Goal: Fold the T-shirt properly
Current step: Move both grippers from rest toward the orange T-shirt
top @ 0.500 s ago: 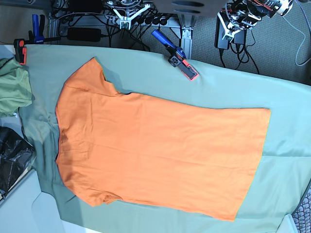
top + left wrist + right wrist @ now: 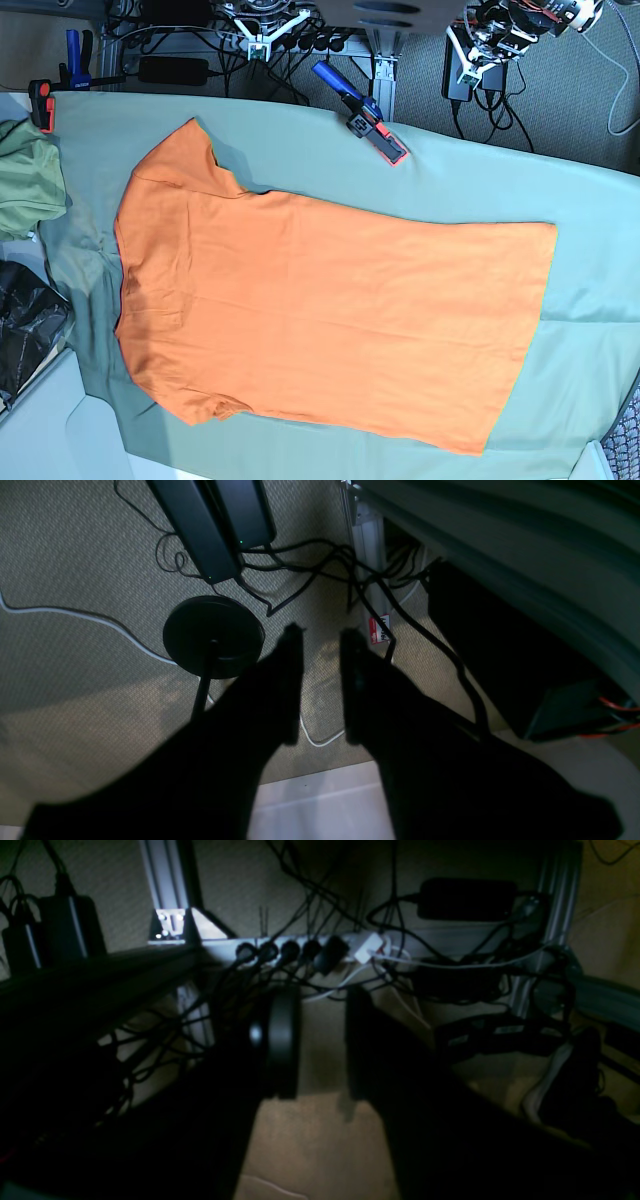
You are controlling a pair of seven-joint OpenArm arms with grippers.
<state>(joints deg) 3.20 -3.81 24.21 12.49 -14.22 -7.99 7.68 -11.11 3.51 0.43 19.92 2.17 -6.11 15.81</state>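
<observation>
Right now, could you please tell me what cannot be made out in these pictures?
- Base view: the plain bright orange T-shirt is wholly in frame.
- Base view: the bunched olive green garment is cropped by the left edge.
- Both wrist views: the shirt is out of frame.

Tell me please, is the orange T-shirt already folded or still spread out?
Spread out. The T-shirt lies flat in one layer on the table cloth, both sleeves and the hem showing, with no fold anywhere.
</observation>
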